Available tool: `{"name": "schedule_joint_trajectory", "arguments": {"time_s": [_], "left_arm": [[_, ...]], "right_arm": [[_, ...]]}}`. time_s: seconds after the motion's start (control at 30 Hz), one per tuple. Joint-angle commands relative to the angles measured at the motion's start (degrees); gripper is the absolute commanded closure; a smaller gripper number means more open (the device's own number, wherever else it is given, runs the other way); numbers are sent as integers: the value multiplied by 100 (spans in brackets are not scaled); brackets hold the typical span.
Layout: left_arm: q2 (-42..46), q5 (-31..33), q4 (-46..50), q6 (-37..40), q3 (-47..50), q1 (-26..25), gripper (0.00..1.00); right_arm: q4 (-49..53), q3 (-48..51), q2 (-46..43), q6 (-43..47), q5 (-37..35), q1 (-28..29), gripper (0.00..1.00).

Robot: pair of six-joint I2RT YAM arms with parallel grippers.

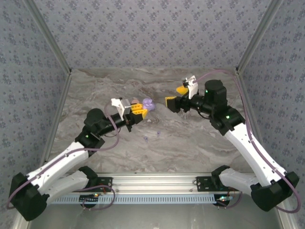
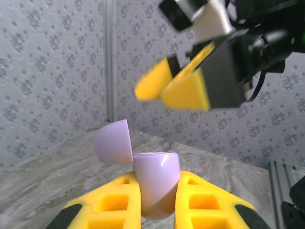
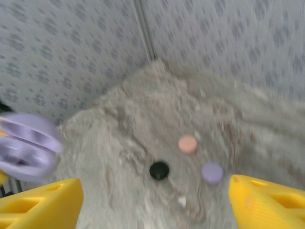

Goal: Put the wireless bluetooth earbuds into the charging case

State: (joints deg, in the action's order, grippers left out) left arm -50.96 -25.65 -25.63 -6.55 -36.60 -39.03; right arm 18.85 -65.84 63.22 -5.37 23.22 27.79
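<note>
My left gripper point(image 1: 139, 109) is shut on the lavender charging case point(image 1: 148, 104), held above the table's middle. In the left wrist view the case point(image 2: 156, 179) stands upright between the yellow fingers point(image 2: 114, 202), with its lid point(image 2: 113, 142) swung open to the left. My right gripper point(image 1: 176, 96) hovers open to the right of the case, at about the same height, with nothing between its jaws point(image 3: 152, 205). Two tiny lavender bits, apparently earbuds point(image 1: 146, 138), lie on the table in front of the case. They are too small to make out their shape.
In the right wrist view a pink disc point(image 3: 188, 143), a black disc point(image 3: 159, 170) and a lavender disc point(image 3: 212, 172) lie close together on the marble table point(image 3: 143, 119), with a tiny pale bit point(image 3: 182, 201) beside them. Patterned walls point(image 1: 152, 33) close in three sides.
</note>
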Motion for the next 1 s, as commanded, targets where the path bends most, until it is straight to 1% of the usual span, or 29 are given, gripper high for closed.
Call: {"name": "schedule_joint_trajectory", "arguments": {"time_s": [0.0, 0.07, 0.13, 0.27, 0.37, 0.43, 0.53, 0.6, 0.73, 0.87, 0.97], "left_arm": [[416, 387, 690, 344, 106, -44, 100], [654, 520, 905, 377, 189, -39, 100], [885, 634, 1041, 380, 290, -39, 100], [1179, 788, 1077, 368, 449, -43, 100], [1245, 794, 1106, 356, 454, -44, 100], [1242, 792, 1114, 358, 456, -41, 100], [1229, 797, 1124, 336, 443, -40, 100], [1238, 801, 1134, 335, 443, -44, 100], [1271, 808, 1174, 325, 443, -37, 100], [1297, 820, 1187, 329, 452, -42, 100], [1282, 838, 1166, 333, 462, -43, 100]], "right_arm": [[1528, -98, 525, -438, -503, 230, 23], [1812, -57, 832, -671, -823, 471, 26], [1944, -26, 1211, -881, -1042, 691, 34], [2035, -85, 2080, -1141, -1106, 1048, 42], [2157, -200, 2797, -1306, -1257, 1293, 40], [2307, -582, 3297, -1302, -1488, 1471, 38], [2548, -926, 3972, -1302, -1959, 1670, 38], [2564, -1112, 4296, -1344, -2070, 1737, 41], [2453, -1269, 4668, -1462, -2175, 1764, 45], [2622, -1425, 4893, -1591, -2499, 1767, 46], [2616, -1452, 4992, -1589, -2501, 1762, 47]]}}
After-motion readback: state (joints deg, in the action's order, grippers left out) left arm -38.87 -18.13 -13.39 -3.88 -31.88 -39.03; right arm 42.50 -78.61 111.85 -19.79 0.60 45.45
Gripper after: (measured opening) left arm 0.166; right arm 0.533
